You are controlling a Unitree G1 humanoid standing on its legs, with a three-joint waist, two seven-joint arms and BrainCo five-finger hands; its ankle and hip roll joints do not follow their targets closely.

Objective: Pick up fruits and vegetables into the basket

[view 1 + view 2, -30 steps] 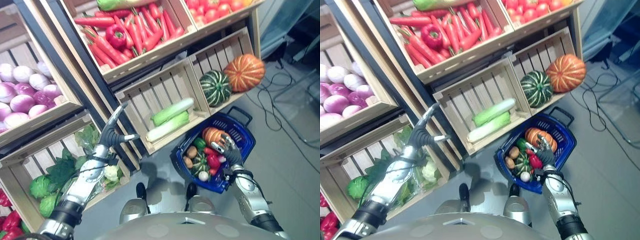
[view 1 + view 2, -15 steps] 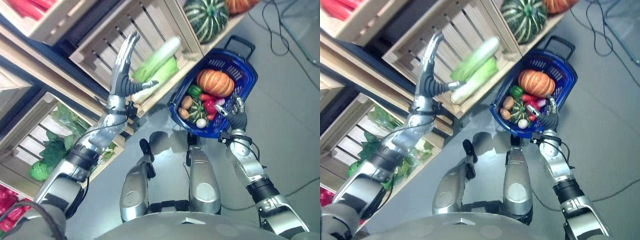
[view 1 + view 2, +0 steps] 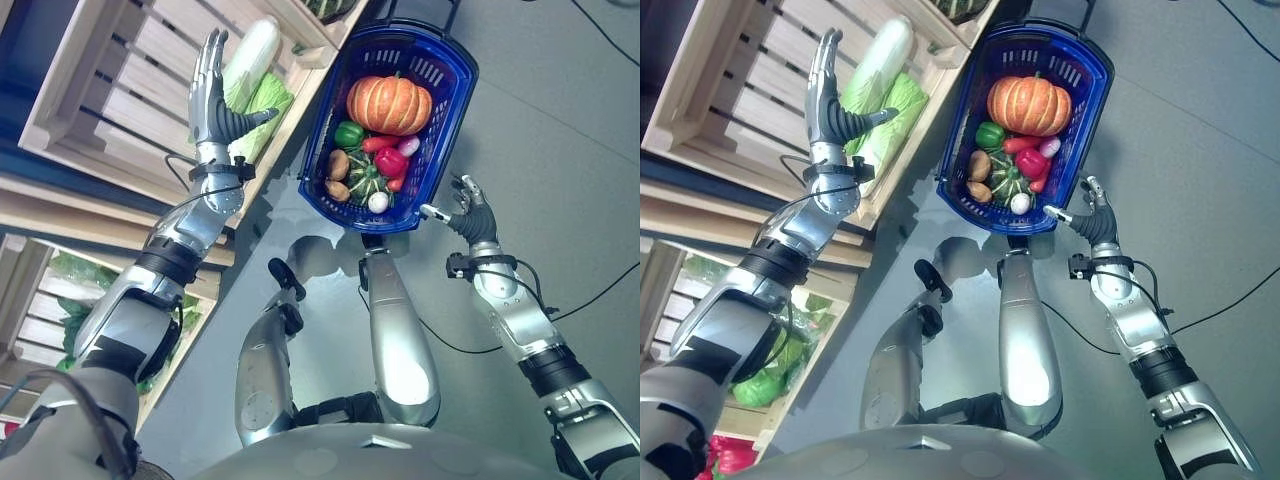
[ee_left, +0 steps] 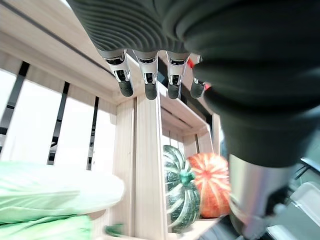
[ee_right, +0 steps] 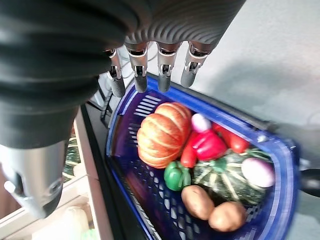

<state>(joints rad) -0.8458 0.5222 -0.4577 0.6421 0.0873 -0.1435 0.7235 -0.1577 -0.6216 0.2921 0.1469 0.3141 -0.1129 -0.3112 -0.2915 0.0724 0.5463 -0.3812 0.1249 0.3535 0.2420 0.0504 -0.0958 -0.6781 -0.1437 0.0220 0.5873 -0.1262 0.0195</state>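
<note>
Left hand (image 3: 212,95), fingers straight and empty, sits just beside the long pale-green cabbages (image 3: 248,72) in the wooden slatted crate (image 3: 100,110), nearer than the relaxed empty right hand (image 3: 468,212) by the blue plastic basket (image 3: 322,135).

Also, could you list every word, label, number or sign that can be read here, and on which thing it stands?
None: no legible text on the blue basket, the vegetables inside it, or the wooden crates.

basket (image 3: 448,95) 1 | orange pumpkin (image 3: 389,103) 1 | potatoes (image 5: 199,201) 2 | green pepper (image 3: 348,134) 1 | cabbages (image 3: 247,58) 2
</note>
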